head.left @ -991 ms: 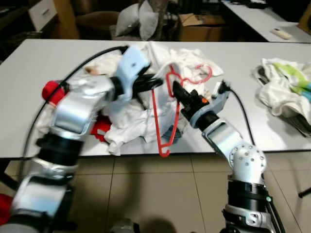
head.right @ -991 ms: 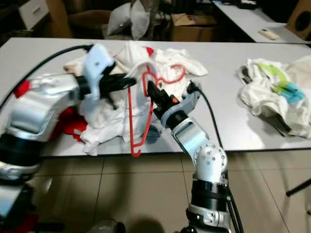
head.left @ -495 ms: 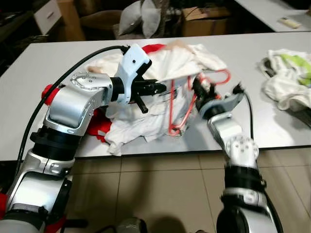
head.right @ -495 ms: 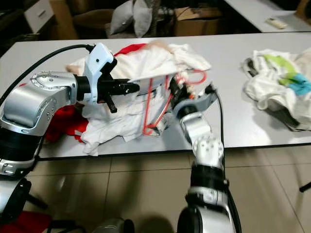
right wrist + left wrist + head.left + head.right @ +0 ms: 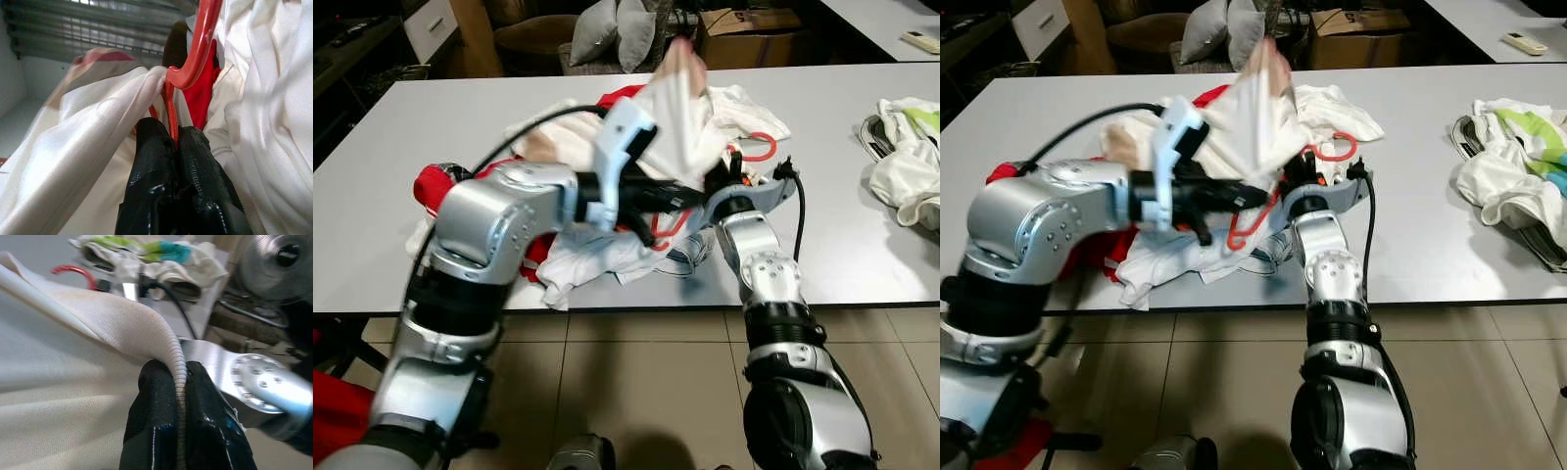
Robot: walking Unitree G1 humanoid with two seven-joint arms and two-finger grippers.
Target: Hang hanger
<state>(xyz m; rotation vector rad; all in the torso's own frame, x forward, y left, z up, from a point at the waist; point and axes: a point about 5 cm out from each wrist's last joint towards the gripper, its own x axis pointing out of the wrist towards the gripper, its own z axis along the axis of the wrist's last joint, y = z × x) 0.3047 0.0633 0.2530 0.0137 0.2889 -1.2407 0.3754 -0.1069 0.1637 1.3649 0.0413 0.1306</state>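
hanger: thin red plastic clothes hanger, mid-frame in the right eye view, half buried in the pile of white garments on the grey tabletop.
hook: red hook loop shows just right of centre, lying over white cloth.
axis: long axis looks to run from hook at centre-right down-left to the lower bar near frame centre. Hook end points right and away from the robot; partly hidden, so this is a judgement.
right end effector: closed on a red hanger bar.
left end effector: closed on the ribbed hem of a cream knit garment, lifting it into a peak at top centre.
progress: early. Hanger and garment both gripped, and one arm of the hanger looks already threaded into the garment. No rail seen; hanging is still to do.
outward: second bundle of white-green-blue cloth at far right, well apart.
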